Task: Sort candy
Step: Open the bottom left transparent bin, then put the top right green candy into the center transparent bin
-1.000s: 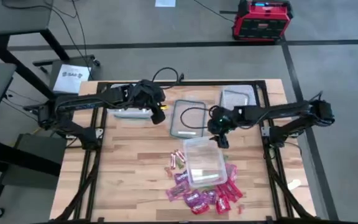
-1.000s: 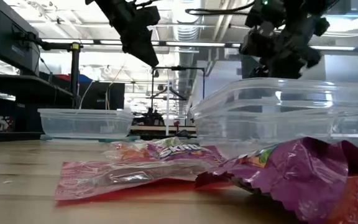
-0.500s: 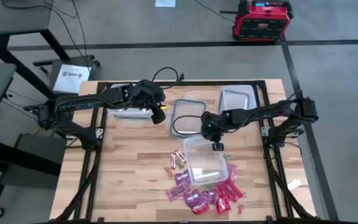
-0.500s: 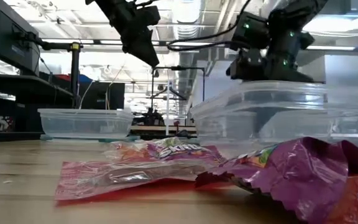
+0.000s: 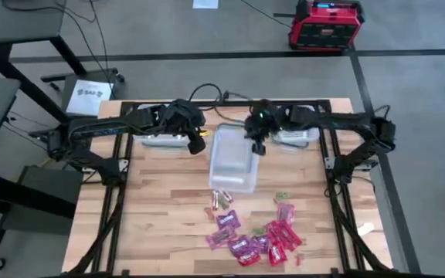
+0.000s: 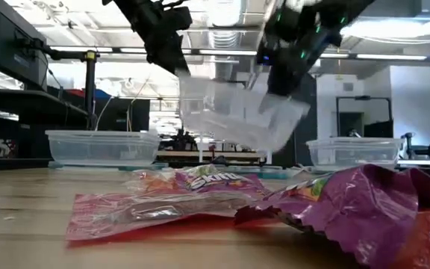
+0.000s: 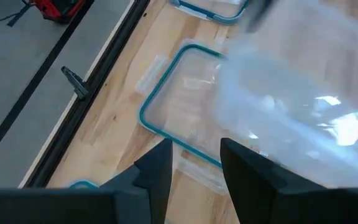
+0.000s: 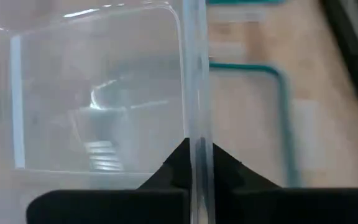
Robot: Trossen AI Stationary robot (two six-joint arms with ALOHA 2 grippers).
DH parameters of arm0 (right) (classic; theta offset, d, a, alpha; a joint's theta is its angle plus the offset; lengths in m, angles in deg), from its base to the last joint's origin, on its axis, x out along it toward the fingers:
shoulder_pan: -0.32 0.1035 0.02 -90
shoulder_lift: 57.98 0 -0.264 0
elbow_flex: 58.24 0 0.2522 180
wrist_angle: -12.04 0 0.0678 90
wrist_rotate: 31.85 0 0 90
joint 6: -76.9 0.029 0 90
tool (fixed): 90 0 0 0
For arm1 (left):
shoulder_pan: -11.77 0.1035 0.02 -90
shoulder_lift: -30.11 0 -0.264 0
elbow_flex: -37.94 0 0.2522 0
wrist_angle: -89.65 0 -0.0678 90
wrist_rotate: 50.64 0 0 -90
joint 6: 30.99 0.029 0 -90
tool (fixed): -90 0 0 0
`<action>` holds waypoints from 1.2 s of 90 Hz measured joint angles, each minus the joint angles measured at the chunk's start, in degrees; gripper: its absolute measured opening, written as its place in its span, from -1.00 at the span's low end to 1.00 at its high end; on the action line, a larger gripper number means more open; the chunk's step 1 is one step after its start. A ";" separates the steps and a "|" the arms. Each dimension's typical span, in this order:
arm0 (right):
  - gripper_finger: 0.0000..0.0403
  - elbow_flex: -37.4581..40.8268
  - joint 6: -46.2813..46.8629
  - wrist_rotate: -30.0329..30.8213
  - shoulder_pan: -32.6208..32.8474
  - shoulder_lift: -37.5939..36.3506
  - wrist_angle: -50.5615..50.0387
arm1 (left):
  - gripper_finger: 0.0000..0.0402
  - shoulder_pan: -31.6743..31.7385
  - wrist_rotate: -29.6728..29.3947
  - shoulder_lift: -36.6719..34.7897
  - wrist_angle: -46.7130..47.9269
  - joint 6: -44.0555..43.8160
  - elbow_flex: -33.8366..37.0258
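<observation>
1. Step in hand (my read): setup, not sorting proper. The right gripper (image 5: 256,147) was clamped on the wall of a clear plastic container (image 5: 232,160), fingers either side of the rim per the right wrist view, and held it off the desk (image 5: 153,208), tilted, over the desk's far-centre.
2. The container looked empty in the right wrist view; no candy in it that I could see.
3. The left gripper (image 5: 197,144) hung above the far-left part of the desk, just left of the lifted container, fingers parted w/ nothing between them.
4. Candy (image 5: 249,235): all loose on the near-centre to near-right of the desk, red and pink packets in a cluster, well apart from both grippers. None sat in any container as far as the views showed.
5. Orientation: packets lay flat, long axes pointing every which way, no common direction. A few slim ones (image 5: 221,199) at the far-left edge of the cluster ran roughly near-to-far. In the low view a pink packet (image 6: 155,200) lay w/ its long axis across the picture.
6. Other containers: one at far left (image 5: 163,139) and one at far right (image 5: 298,133) on the desk; a blue-rimmed lid (image 7: 179,121) lay flat under the lifted container.
7. Next move, as I judge it: set the held container down level on the blue-rimmed lid, let go, then reach near for the packets.
</observation>
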 joint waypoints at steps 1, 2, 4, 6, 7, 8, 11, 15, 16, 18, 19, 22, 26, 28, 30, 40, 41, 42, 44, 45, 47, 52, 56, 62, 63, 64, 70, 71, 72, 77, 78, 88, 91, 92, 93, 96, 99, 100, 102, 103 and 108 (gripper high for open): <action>-0.99 0.00 -0.47 -0.01 -0.53 0.48 0.24 | -0.39 0.00 0.00 0.00 0.01 0.00 0.00; -0.99 0.00 -0.84 -0.02 -1.01 0.93 0.45 | -0.39 0.00 0.00 0.00 0.02 0.00 0.00; -0.99 0.02 -1.38 -0.06 -1.94 1.87 0.86 | -0.39 0.00 0.00 0.00 0.05 0.00 0.00; -0.99 0.01 -1.58 -0.35 -2.83 2.87 1.25 | -0.39 0.00 0.00 0.00 0.06 0.00 0.00; -0.99 -0.02 -1.72 -0.57 -3.23 3.36 1.48 | -0.39 0.00 0.00 -0.01 0.07 0.00 0.00; -0.99 -0.15 -1.88 -0.72 -3.61 3.79 1.59 | -0.39 0.00 0.00 -0.02 0.09 0.00 0.00; -0.98 -0.71 -2.29 -0.99 -4.62 4.92 1.73 | -0.39 0.00 0.00 -0.02 0.20 0.00 0.00; -0.97 -1.57 -2.76 -0.99 -5.88 5.98 1.95 | -0.39 0.00 0.00 -0.02 0.39 0.00 0.00; -0.96 -1.83 -2.85 -0.97 -6.15 6.22 1.99 | -0.39 0.00 0.00 -0.02 0.45 0.00 0.00; -0.95 -2.32 -3.03 -0.90 -6.55 6.66 2.18 | -0.39 0.00 0.00 -0.02 0.47 0.00 0.00; -0.94 -2.57 -3.13 -0.88 -6.77 6.85 2.27 | -0.39 0.00 0.00 -0.02 0.47 0.00 0.00; -0.92 -3.34 -3.28 -0.54 -7.26 7.51 2.32 | -0.39 0.00 0.00 -0.02 0.45 0.00 0.00; -0.88 -3.94 -3.83 -0.01 -7.74 8.17 2.26 | -0.39 0.00 0.00 -0.02 0.45 0.02 0.00; -0.85 -4.25 -4.51 0.07 -7.82 8.40 2.03 | -0.39 0.00 0.00 -0.02 0.43 0.02 0.00; -0.82 -4.60 -5.38 0.15 -7.99 8.55 1.87 | -0.39 0.00 0.00 -0.02 0.43 0.00 0.00; -0.64 -6.59 -9.30 0.42 -7.91 8.28 -0.97 | -0.39 0.00 0.00 -0.04 0.43 -0.01 0.00; -0.62 -6.82 -9.38 0.46 -7.86 8.19 -1.38 | -0.39 0.00 0.00 -0.04 0.43 0.00 0.00; -0.60 -7.07 -9.38 0.57 -7.85 8.09 -1.88 | -0.39 0.00 0.00 -0.04 0.44 0.00 0.00; -0.56 -7.65 -9.38 1.09 -7.80 7.89 -3.13 | -0.39 0.00 0.00 -0.04 0.49 0.00 0.00; -0.54 -7.95 -9.39 1.48 -7.69 7.74 -3.89 | -0.39 0.00 0.00 -0.03 0.53 0.00 0.00; -0.49 -8.61 -9.42 2.31 -7.52 7.42 -5.52 | -0.39 0.00 0.00 -0.04 0.63 0.00 0.00; -0.38 -11.04 -9.13 3.60 -6.89 6.17 -11.12 | -0.39 0.00 0.00 -0.02 1.11 -0.05 0.00; -0.29 -13.00 -7.68 3.87 -6.50 4.51 -16.88 | -0.39 0.00 0.00 -0.04 1.99 -0.31 0.00; -0.16 -14.84 -3.97 1.44 -5.42 1.31 -24.42 | -0.39 0.00 -0.01 -0.04 3.06 -1.14 0.00; -0.14 -14.91 -3.34 0.60 -5.19 0.73 -25.37 | -0.39 0.00 0.00 -0.04 3.30 -1.28 0.00; -0.13 -14.89 -2.70 -0.46 -4.93 0.20 -26.28 | -0.39 0.00 0.00 -0.04 3.55 -1.44 0.00; -0.03 -13.84 1.10 -7.46 -2.85 -3.22 -31.05 | -0.39 -0.03 0.00 -0.04 4.62 -2.79 0.00; -0.02 -13.49 1.58 -8.86 -2.50 -3.89 -31.65 | -0.39 -0.07 0.00 -0.04 4.77 -3.12 0.00; 0.00 -13.06 2.12 -10.46 -2.12 -4.52 -31.98 | -0.39 -0.13 0.00 -0.04 4.88 -3.47 0.00; 0.05 -10.32 4.59 -18.55 0.12 -8.06 -33.16 | -0.39 -0.36 -0.02 -0.04 5.37 -4.72 0.00; 0.06 -9.72 5.10 -19.91 0.64 -8.88 -33.29 | -0.39 -0.42 -0.02 -0.04 5.43 -4.85 0.00; 0.09 -2.23 12.89 -21.75 7.35 -16.38 -30.15 | -0.39 -1.45 0.00 -0.04 6.10 -5.16 0.00; 0.09 0.39 15.07 -18.82 9.89 -18.17 -28.92 | -0.39 -1.83 0.00 -0.04 6.09 -5.20 0.00; 0.09 1.40 15.75 -17.85 10.73 -18.71 -28.35 | -0.39 -1.96 0.00 -0.04 6.07 -5.22 0.00; 0.09 2.41 16.43 -16.86 11.66 -19.25 -27.70 | -0.39 -2.10 0.00 -0.04 6.05 -5.28 0.00; 0.08 5.48 18.27 -13.83 14.48 -20.74 -25.69 | -0.39 -2.46 0.00 -0.04 6.04 -5.43 -0.02; 0.08 8.48 19.66 -11.25 17.22 -21.95 -23.62 | -0.39 -2.81 0.00 -0.05 6.02 -5.54 0.00; 0.08 9.48 19.94 -10.56 18.11 -22.27 -22.90 | -0.39 -2.97 0.02 -0.06 6.02 -5.58 -0.02; 0.08 11.51 20.50 -9.29 19.97 -22.87 -21.22 | -0.39 -3.20 0.00 -0.07 6.00 -5.61 0.00; 0.08 12.51 20.79 -8.74 20.84 -23.12 -20.35 | -0.39 -3.31 0.00 -0.07 5.98 -5.62 0.00; 0.07 17.33 21.58 -6.32 24.86 -23.56 -16.34 | -0.39 -3.87 -0.01 -0.07 5.96 -5.70 0.00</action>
